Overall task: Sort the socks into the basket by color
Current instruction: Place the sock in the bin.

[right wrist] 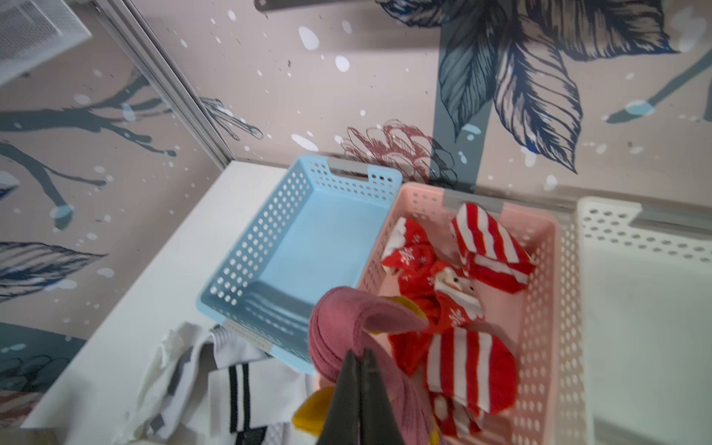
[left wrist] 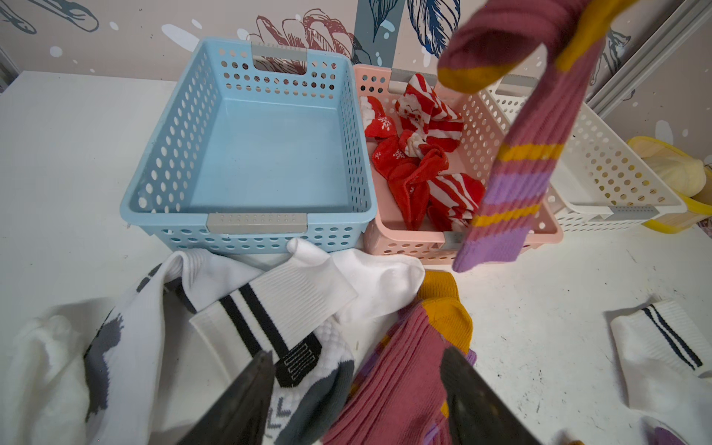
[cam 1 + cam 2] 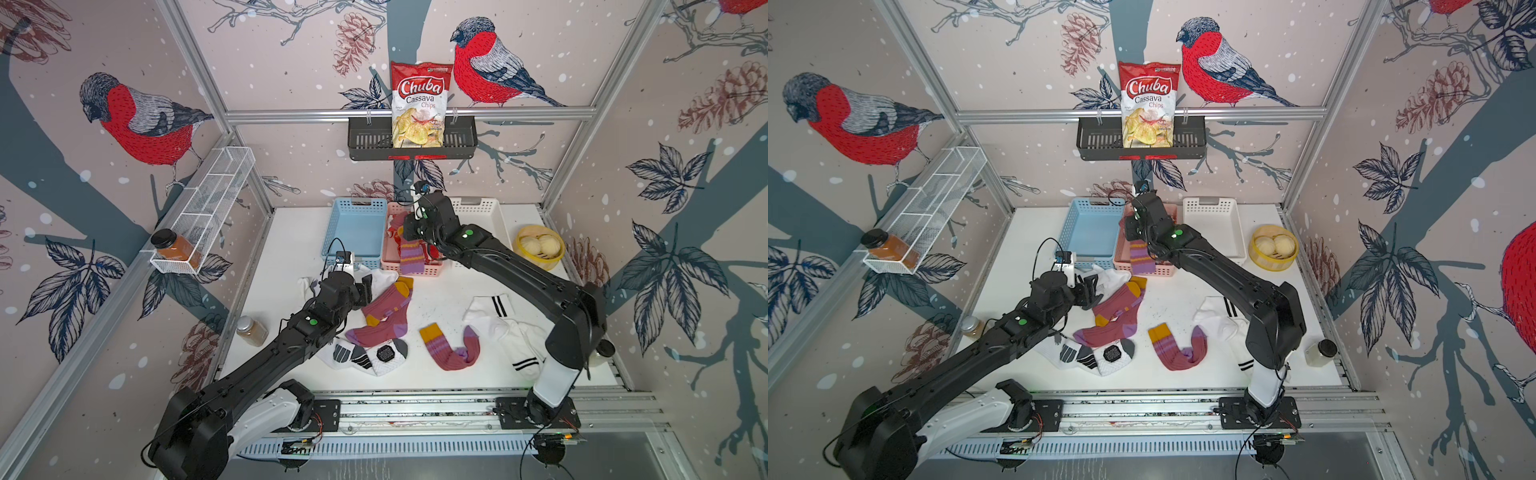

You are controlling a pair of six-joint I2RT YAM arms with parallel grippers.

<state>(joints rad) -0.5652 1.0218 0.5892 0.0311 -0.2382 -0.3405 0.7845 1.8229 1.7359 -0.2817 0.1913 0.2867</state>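
Bird-print walls (image 3: 291, 62) surround white tabletop (image 3: 440, 299) bearing socks (image 3: 386, 307).

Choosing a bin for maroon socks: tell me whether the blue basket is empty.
Empty. The blue basket shows only its bare floor in both wrist views.

Bright, even light left only soft shadows on the white tabletop (image 3: 440, 299), both top views bowed at their edges, and the right wrist view was blurred.
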